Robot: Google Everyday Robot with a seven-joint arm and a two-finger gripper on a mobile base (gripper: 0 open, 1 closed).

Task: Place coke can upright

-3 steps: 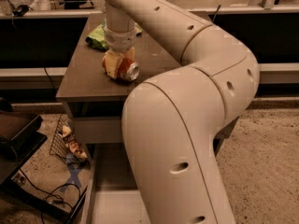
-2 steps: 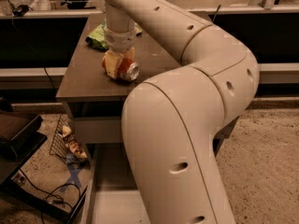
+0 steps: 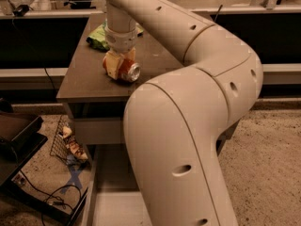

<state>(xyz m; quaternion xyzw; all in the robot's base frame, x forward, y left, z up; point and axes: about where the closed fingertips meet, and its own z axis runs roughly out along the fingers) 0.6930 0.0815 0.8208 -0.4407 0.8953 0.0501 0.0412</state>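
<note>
**Nothing has moved: coke can (image 3: pixel 128 71) on its side under the gripper (image 3: pixel 117 66)**

Arm and can sit exactly as they did a second ago. The coke can lies tipped over near the front edge of the table (image 3: pixel 82 81), silver end facing me. The gripper is down over it, but I cannot tell whether it is clenched or loose. I'd want a firm hold across the body, then a slow rotation, setting the base flat, clear of the green bag (image 3: pixel 98 37) behind.
</note>
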